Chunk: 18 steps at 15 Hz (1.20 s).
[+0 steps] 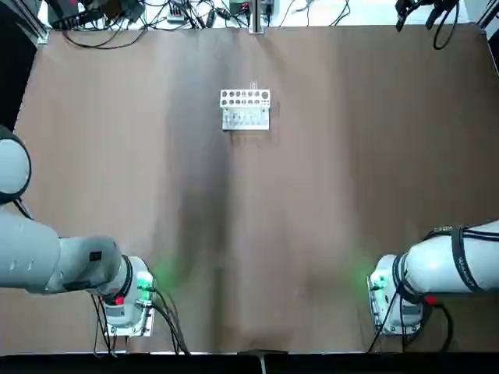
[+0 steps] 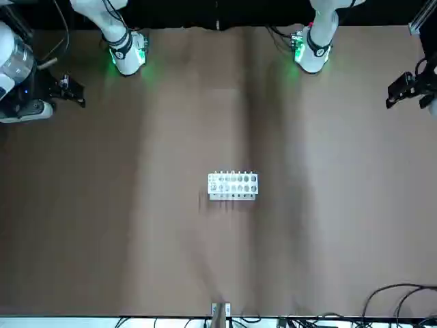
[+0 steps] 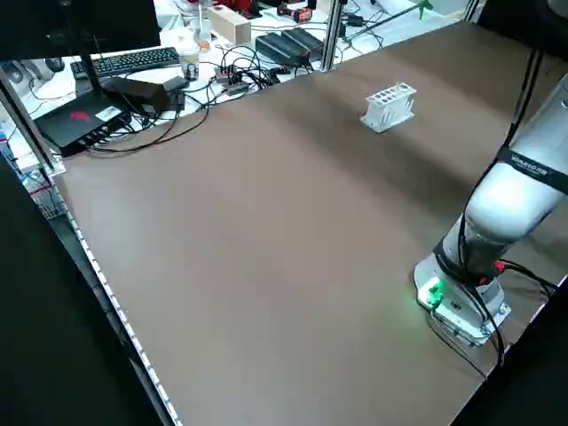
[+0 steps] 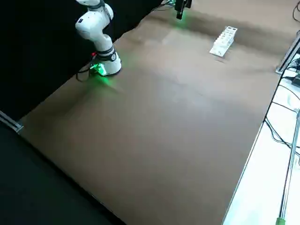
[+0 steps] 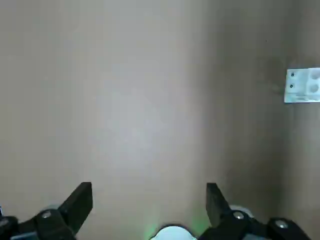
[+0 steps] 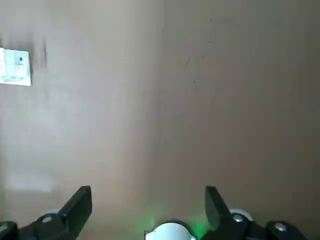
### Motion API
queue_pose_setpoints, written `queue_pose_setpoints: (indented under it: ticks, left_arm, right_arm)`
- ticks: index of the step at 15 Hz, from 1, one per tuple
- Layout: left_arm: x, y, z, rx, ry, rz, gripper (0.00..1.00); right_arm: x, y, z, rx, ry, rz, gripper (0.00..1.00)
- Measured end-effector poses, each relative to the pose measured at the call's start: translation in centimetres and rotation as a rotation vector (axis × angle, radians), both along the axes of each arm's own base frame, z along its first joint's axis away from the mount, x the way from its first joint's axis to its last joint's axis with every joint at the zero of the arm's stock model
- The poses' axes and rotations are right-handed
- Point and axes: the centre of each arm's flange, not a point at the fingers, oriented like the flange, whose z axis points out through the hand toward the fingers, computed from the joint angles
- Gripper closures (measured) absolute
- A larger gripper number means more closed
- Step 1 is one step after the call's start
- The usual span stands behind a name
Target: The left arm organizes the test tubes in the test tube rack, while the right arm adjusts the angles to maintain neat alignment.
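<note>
Top view: test tube rack (image 1: 245, 108) upper centre, both arms parked at the bottom corners.
Front view: rack mid-frame; tubes too faint to make out.
Wrist views: left gripper (image 5: 149, 202) and right gripper (image 6: 148, 204) both spread, empty.
Tubes likely fragile, slippery; grasp mid-shaft, gently.

The brown table (image 1: 249, 234) lies open on all sides of the test tube rack (image 1: 245, 108) (the lone thing standing on it), with cables (image 1: 156, 15) at the arm bases and looping over its far edge.
</note>
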Motion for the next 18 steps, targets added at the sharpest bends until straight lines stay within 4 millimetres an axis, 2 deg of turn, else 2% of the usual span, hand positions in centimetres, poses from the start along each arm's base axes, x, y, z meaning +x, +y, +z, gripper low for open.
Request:
queue_pose_setpoints:
  ticks: [6, 8, 10, 12, 16, 18]
  left_arm:
    - [0.6, -0.2, -0.7, -0.002, 0.004, -0.005, 0.0]
    - [0.7, -1.2, -1.0, -0.03, 0.007, -0.014, 0.0]
    - [1.2, -3.4, -2.1, -0.087, 0.031, -0.008, 0.0]
    - [2.0, -5.7, -4.2, -0.106, 0.072, 0.014, 0.0]
    - [3.7, -12.6, -8.8, -0.093, 0.121, 0.056, 0.0]
    - [4.1, -15.1, -10.2, -0.087, 0.125, 0.063, 0.0]
  right_arm:
    - [0.0, 0.0, 0.0, 0.0, 0.0, 0.0, 0.0]
    - [0.0, 0.0, 0.0, 0.0, 0.0, 0.0, 0.0]
    - [0.0, 0.0, 0.0, 0.0, 0.0, 0.0, 0.0]
    - [0.0, 0.0, 0.0, 0.0, 0.0, 0.0, 0.0]
    - [0.0, 0.0, 0.0, 0.0, 0.0, 0.0, 0.0]
    - [0.0, 0.0, 0.0, 0.0, 0.0, 0.0, 0.0]
